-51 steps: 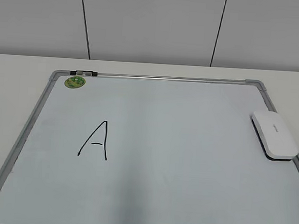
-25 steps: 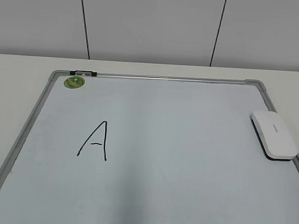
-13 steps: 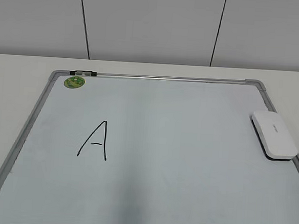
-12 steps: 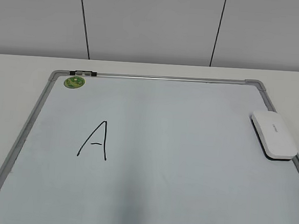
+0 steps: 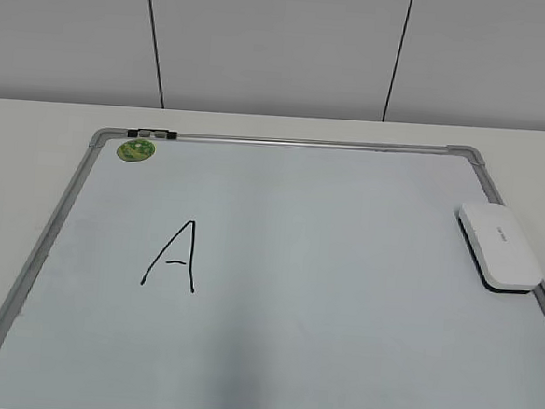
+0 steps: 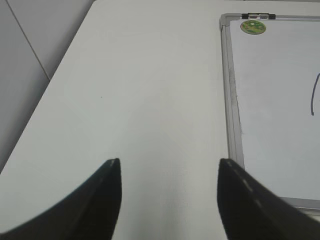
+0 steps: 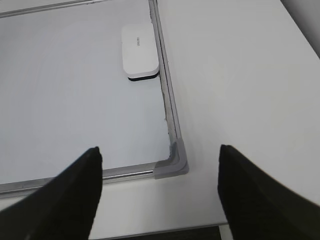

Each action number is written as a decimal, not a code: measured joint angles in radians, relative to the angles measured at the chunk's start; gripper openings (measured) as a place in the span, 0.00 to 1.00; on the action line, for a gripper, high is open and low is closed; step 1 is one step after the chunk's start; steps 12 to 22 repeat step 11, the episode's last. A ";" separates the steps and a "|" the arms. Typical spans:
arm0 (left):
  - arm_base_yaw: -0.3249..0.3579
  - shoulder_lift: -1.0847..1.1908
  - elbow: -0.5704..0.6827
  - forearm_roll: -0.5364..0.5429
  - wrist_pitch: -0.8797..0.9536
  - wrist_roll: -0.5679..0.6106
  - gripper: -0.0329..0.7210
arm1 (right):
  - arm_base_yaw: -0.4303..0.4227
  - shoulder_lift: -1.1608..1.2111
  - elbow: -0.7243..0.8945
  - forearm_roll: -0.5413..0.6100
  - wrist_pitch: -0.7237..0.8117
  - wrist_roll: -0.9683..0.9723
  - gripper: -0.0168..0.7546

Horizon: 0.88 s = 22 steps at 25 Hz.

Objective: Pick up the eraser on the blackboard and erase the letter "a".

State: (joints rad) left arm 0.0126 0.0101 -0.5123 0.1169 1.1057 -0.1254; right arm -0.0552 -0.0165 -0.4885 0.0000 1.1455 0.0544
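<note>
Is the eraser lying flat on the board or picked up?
Lying flat: the eraser rests on the board by its right frame, with neither gripper near it.

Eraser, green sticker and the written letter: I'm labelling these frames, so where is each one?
eraser (image 5: 500,247): exterior view, middle of its white top.
green sticker (image 5: 136,150): exterior view, centre of the round face.
letter (image 5: 190,255): exterior view, on its right-hand stroke.

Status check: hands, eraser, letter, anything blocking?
Left hand open, empty, over bare table left of the whiteboard. Right hand open, empty, near its corner. Eraser untouched by right frame. Letter unerased. Nothing in the way.
</note>
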 joint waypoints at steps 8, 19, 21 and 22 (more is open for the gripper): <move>-0.004 0.000 0.000 0.000 0.000 0.000 0.60 | 0.000 0.000 0.000 0.000 0.000 0.000 0.72; -0.004 0.000 0.000 0.000 0.000 0.000 0.60 | 0.000 0.000 0.000 0.000 0.000 0.000 0.72; -0.004 0.000 0.000 0.000 0.000 0.000 0.60 | 0.000 0.000 0.000 0.000 0.000 0.000 0.72; -0.004 0.000 0.000 0.000 0.000 0.000 0.60 | 0.000 0.000 0.000 0.000 0.000 0.000 0.72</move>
